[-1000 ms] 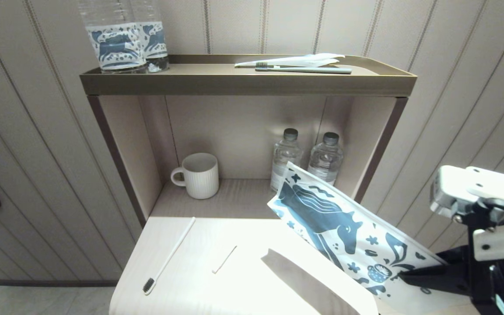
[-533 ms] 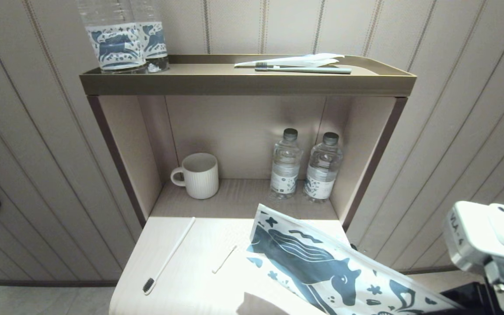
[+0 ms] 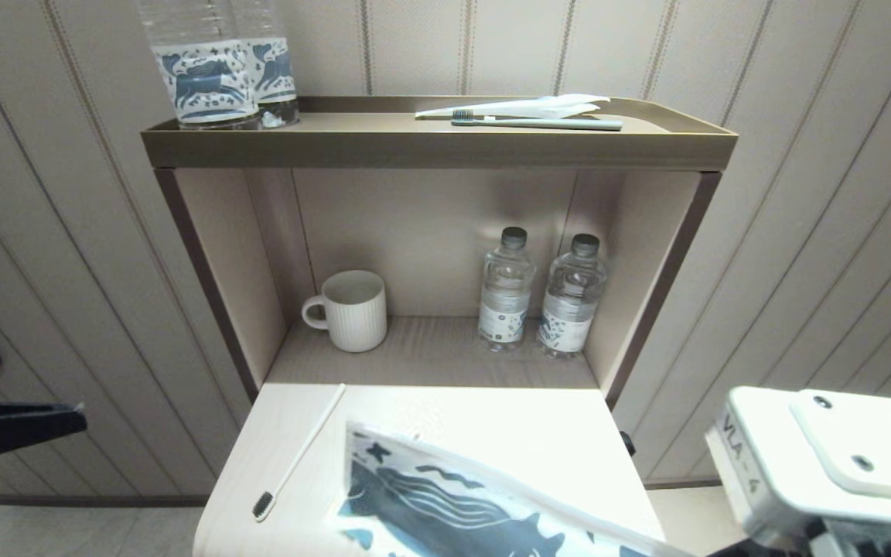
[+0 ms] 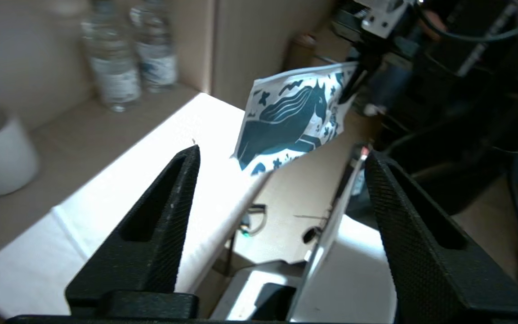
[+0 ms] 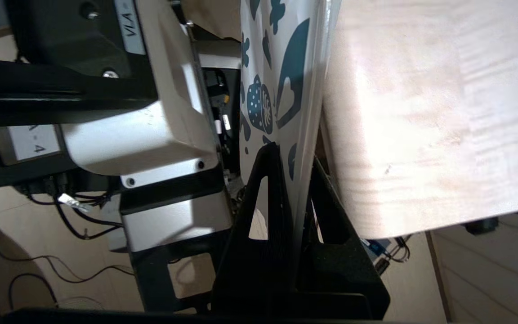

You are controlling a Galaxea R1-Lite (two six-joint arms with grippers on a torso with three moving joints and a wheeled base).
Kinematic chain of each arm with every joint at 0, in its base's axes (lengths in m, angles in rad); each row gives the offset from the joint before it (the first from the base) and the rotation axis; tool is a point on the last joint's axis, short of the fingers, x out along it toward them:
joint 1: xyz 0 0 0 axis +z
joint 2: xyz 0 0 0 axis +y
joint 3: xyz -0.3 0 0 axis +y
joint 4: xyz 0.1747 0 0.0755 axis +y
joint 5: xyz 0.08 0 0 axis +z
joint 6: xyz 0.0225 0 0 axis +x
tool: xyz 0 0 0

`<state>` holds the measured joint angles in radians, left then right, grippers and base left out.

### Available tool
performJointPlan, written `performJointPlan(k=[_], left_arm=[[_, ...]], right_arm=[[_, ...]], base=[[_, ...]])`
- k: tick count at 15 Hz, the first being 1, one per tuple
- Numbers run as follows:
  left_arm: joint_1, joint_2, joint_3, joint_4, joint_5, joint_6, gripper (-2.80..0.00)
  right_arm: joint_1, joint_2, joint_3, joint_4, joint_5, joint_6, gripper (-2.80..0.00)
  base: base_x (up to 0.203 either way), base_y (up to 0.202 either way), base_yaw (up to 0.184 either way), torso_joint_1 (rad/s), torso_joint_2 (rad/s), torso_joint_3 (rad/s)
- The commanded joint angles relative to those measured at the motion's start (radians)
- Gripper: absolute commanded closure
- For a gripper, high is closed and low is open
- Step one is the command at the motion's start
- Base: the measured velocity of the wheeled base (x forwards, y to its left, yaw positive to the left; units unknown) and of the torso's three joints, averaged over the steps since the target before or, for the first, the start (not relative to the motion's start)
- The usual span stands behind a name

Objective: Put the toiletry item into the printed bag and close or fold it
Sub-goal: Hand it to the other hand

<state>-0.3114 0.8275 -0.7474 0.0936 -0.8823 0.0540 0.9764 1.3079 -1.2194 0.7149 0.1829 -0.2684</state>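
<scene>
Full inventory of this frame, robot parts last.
printed bag: 1, white with blue-grey horse, held over the table's near edge
toothbrush: 1, white, dark bristles, table, left side
toothbrush: 1, pale green, top shelf
white wrapper: 1, top shelf behind it
labelled bottles: 2, clear, top shelf left
small bottles: 2, clear, lower shelf right
mug: 1, white, lower shelf left
left gripper: fingers open, left of table
right gripper: shut on printed bag

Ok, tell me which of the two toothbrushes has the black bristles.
The white-handled toothbrush lying on the pale lower tabletop, left of the printed bag. The other, a grey-green toothbrush, lies up on the brown top shelf.
</scene>
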Motion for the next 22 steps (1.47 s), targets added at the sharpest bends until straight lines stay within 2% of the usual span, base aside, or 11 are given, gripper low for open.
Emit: performJointPlan(k=[1, 5, 9, 11, 17, 22], left_arm=[[-0.050, 0.086, 0.003, -0.002, -0.011, 0.050, -2.80], [-0.052, 0.138, 0.010, -0.009, -0.104, 0.075, -2.80], [-0.052, 0.211, 0.037, -0.123, -0.180, 0.075, -2.80], [-0.060, 0.217, 0.049, -0.144, -0.220, 0.075, -2.80], [-0.089, 0.240, 0.096, -0.208, -0.233, 0.075, -2.80], [-0.134, 0.330, 0.086, -0.272, -0.233, 0.075, -2.80]], right_arm=[[0.008, 0.024, -0.014, 0.003, 0.030, -0.009, 0.00], [0.007, 0.058, -0.028, -0.005, 0.096, -0.028, 0.00], [0.008, 0.093, -0.063, -0.006, 0.129, -0.034, 0.00], [0.008, 0.118, -0.096, -0.006, 0.155, -0.034, 0.00], [0.031, 0.195, -0.167, -0.006, 0.194, -0.035, 0.00], [0.031, 0.248, -0.222, -0.006, 0.235, -0.035, 0.00]], base=[[0.000, 0.000, 0.000, 0.000, 0.00, 0.000], [0.000, 0.000, 0.000, 0.000, 0.00, 0.000], [0.000, 0.000, 0.000, 0.000, 0.00, 0.000], [0.000, 0.000, 0.000, 0.000, 0.00, 0.000], [0.000, 0.000, 0.000, 0.000, 0.00, 0.000], [0.000, 0.000, 0.000, 0.000, 0.00, 0.000]])
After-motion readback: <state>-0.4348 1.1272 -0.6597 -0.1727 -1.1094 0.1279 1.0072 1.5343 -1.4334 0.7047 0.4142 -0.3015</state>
